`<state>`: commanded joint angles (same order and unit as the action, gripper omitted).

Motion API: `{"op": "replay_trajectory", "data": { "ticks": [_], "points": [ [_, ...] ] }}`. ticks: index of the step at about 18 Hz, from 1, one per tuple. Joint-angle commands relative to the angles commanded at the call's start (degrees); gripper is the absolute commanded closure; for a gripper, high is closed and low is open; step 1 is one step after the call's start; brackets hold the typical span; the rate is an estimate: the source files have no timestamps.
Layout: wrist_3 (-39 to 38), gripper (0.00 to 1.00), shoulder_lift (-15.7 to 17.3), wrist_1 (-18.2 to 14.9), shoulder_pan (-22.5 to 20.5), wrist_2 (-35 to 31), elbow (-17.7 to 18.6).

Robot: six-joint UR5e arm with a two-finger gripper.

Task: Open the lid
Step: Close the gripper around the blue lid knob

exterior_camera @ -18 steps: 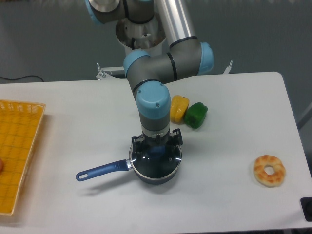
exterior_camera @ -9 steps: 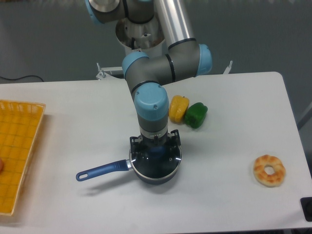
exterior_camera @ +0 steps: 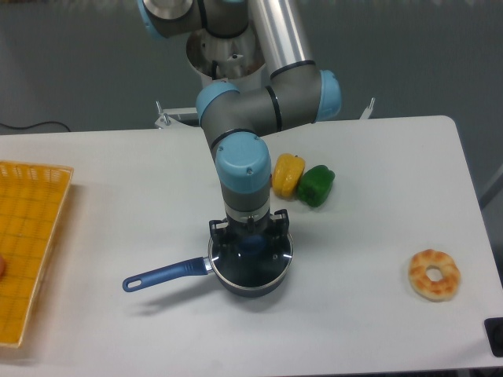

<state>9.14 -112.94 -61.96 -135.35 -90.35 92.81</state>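
Note:
The lid [exterior_camera: 269, 260], a clear glass disc with a metal rim, lies on the dark blue saucepan [exterior_camera: 250, 284] at the front middle of the table. Its blue knob [exterior_camera: 251, 244] shows between my fingers. My gripper [exterior_camera: 251, 240] points straight down over the lid's centre, lowered onto it. The black fingers [exterior_camera: 218, 231] stand spread to either side of the knob, so the gripper looks open. Whether the fingertips touch the knob is hidden by the wrist above. The pan's long handle [exterior_camera: 161, 275] points left.
A yellow pepper [exterior_camera: 288, 173] and a green pepper [exterior_camera: 315, 185] lie just behind the pan, to the right of my arm. A donut [exterior_camera: 434, 274] sits at the front right. A yellow basket [exterior_camera: 27, 236] lies along the left edge.
The wrist and gripper have stayed over the lid. The lid and pan have not moved.

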Motion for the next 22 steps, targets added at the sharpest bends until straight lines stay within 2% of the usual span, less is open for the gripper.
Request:
{"op": "replay_trajectory", "data": {
  "ticks": [7,12,22],
  "points": [
    [-0.09,0.44,0.09,0.00,-0.09,0.00,0.00],
    [-0.09,0.49,0.35,0.00,-0.09,0.09,0.00],
    [0.17,0.49,2.02,-0.35,-0.53,-0.09,-0.53]
  ]
}}
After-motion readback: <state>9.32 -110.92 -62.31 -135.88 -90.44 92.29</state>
